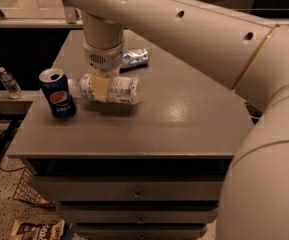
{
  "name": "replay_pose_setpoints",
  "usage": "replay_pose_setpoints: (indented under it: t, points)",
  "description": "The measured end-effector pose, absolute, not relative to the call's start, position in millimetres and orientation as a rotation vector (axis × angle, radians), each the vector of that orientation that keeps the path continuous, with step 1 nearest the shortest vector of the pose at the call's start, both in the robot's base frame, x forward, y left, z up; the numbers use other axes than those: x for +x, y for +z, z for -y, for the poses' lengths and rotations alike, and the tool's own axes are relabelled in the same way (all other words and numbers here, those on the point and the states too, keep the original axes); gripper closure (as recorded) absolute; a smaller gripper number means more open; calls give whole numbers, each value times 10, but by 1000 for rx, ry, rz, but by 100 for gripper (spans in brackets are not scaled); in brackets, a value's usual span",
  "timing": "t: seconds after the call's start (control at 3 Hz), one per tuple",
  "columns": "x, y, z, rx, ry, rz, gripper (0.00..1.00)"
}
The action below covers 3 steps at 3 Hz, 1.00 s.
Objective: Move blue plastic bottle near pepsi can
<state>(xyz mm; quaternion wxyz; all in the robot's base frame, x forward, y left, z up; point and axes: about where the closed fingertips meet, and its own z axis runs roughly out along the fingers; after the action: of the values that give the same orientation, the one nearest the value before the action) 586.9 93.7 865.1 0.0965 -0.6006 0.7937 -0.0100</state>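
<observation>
The blue plastic bottle [115, 89] lies on its side, white cap pointing left, held just above the grey table top [184, 119]. My gripper [102, 88] comes down from above and is shut on the bottle's middle, a tan finger [101, 87] crossing its label. The pepsi can [57, 92] stands upright at the table's left edge, dark blue with the globe logo. The bottle's cap reaches the right side of the can.
A silver-and-light-blue dented can [135, 58] lies on the table behind the gripper. A small clear water bottle [8, 82] stands on a lower ledge to the left. My large arm fills the right side. Drawers sit under the table; a bag lies on the floor.
</observation>
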Motion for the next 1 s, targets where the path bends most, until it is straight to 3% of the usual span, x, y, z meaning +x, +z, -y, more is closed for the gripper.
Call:
replay_pose_setpoints:
  t: [0.67, 1.0]
  points:
    - [5882, 8497, -1054, -1811, 8, -2361, 100]
    - [5887, 8482, -1065, -1811, 9, -2358, 76]
